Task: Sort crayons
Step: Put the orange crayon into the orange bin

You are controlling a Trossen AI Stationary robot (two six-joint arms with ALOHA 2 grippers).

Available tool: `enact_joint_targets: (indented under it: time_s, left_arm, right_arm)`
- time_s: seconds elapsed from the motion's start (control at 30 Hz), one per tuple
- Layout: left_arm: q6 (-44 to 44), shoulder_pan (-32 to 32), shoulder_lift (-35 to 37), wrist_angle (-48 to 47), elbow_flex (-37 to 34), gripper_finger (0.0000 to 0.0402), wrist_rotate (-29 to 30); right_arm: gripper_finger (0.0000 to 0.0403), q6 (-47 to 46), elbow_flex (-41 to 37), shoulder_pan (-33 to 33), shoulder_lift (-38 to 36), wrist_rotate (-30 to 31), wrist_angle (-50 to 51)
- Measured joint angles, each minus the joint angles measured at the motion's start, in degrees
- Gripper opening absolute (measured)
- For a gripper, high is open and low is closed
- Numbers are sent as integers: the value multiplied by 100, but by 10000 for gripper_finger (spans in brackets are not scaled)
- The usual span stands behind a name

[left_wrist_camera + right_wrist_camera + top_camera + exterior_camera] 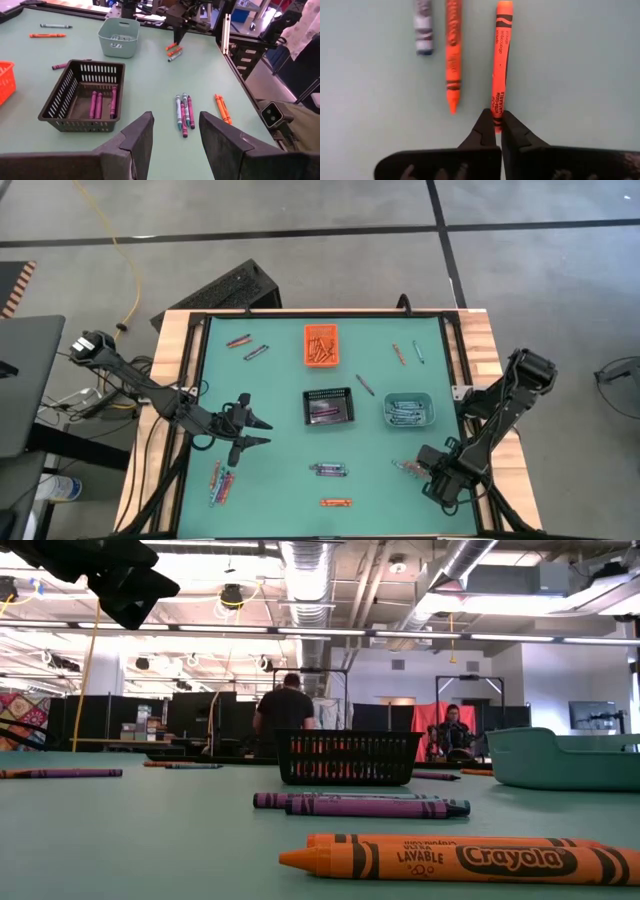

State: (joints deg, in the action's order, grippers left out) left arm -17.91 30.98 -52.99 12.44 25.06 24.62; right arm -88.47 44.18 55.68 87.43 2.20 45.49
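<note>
Crayons lie in small groups on the green table (280,480). My right gripper (495,127) points down at the near right and is shut on an orange crayon (501,60). A second orange crayon (452,55) and a teal one (423,25) lie beside it. The same gripper (179,37) shows far off in the left wrist view. My left gripper (175,140) hovers open over the table's left middle (255,430), touching nothing. An orange bin (320,345), a black mesh bin (328,407) and a teal bin (408,411) hold sorted crayons. My right gripper pinches one end of the orange crayon (497,112) between its two fingertips. The fingers come from above, pointing down, and close across the crayon. The rest of the crayon reaches away from the fingers, moving with them.
More crayons lie near the far left (245,345), far right (408,352), near left (220,480) and near middle (330,469), with an orange pair (335,502) by the near edge. A dark frame (450,360) borders the table. People stand in the room beyond.
</note>
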Motion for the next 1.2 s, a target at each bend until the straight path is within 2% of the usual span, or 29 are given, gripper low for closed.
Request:
enact_joint_targets:
  time_s: [0.2, 0.3, 0.43, 0.57, 0.77, 0.97, 1.2]
  left_arm:
    - [-2, 0, 0, 3, 0, 149, 0]
    - [-2, 0, 0, 20, 0, 149, 1]
    - [-4, 0, 0, 20, 0, 149, 0]
    - [0, 0, 0, 19, 0, 149, 0]
    - [9, 0, -50, 5, 2, 149, 2]
    - [62, 2, -259, -8, 11, 149, 2]
    - [125, 0, -620, -14, 11, 149, 2]
  right_arm:
    - [4, 82, 405, -424, -103, 285, 646]
    - [3, 364, 615, -858, -136, 469, 868]
    - [3, 1314, 947, -1568, -136, 677, 827]
    - [3, 2435, 1424, -2326, -136, 1152, 802]
    - [3, 4171, 2095, -3744, -141, 1643, 401]
    - [3, 5536, 2249, -5390, -57, 1374, -1092]
    - [3, 5589, 2295, -7050, 677, 128, -2794]
